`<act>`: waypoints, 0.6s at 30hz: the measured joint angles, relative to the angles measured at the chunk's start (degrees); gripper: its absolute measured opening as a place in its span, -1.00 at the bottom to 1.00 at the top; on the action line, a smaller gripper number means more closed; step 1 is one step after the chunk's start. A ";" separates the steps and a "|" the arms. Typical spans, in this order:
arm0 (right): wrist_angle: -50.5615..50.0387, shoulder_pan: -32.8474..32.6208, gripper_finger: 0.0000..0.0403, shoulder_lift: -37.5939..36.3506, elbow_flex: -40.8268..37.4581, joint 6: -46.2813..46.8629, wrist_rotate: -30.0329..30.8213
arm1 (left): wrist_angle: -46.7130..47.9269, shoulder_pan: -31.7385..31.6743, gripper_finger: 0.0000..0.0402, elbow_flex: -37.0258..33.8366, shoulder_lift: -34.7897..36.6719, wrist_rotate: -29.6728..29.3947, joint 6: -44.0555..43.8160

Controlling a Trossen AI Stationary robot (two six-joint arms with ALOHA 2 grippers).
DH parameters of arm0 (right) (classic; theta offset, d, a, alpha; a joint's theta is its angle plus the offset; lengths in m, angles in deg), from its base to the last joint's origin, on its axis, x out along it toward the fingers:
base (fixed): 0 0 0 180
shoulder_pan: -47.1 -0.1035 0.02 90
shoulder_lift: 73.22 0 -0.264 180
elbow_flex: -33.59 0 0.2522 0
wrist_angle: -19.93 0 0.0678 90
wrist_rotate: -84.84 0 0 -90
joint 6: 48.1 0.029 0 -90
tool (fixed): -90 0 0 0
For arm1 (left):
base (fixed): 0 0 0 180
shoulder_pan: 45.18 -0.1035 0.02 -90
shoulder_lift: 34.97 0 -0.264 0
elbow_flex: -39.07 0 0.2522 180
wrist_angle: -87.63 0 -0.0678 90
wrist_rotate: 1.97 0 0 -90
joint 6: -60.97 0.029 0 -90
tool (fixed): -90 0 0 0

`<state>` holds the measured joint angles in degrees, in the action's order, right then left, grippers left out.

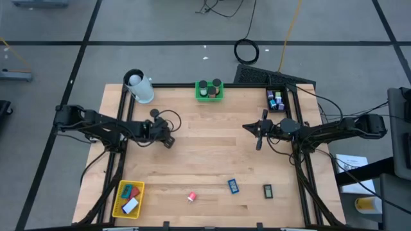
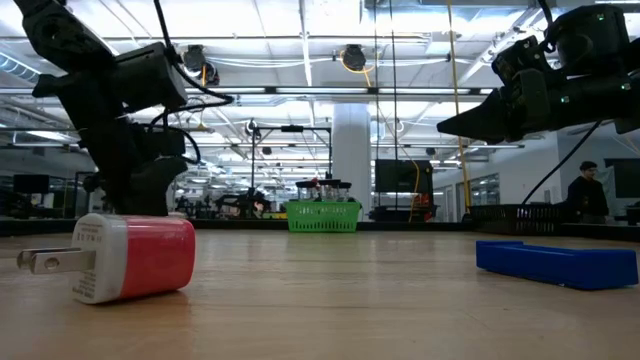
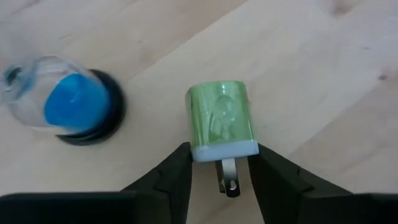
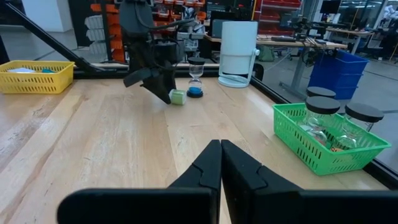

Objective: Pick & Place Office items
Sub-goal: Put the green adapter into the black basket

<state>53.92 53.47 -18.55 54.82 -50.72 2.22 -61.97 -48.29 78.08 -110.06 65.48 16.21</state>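
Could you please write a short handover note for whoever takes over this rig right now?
Left gripper: low over the table's left half, fingers straddling a green plug adapter beside a small blue hourglass; grip not confirmed.
Right gripper: shut, empty, hovering right of centre.
Done: a few items lie in the yellow basket.
Left: red plug adapter, blue block and dark piece near the front edge.

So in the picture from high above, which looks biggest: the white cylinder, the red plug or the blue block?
1. White cylinder, clearly biggest.
2. Blue block.
3. Red plug, clearly smaller, about half the blue block's size.
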 joint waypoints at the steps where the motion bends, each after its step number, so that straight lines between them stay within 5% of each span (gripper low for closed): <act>1: 0.02 0.00 -1.00 0.00 0.00 0.00 0.00 | -0.56 0.40 -0.26 0.00 0.00 0.04 -0.13; 7: -0.02 0.00 -1.00 0.00 0.00 0.03 0.00 | -6.09 3.28 -0.28 1.04 0.00 0.06 1.57; 18: -1.33 0.90 -1.00 1.68 0.50 6.46 -4.11 | -34.53 6.64 -0.28 1.38 -0.25 3.66 13.30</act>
<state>52.59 54.37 -16.86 55.32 -44.26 -1.90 -96.50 -41.65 79.46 -110.30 69.14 29.52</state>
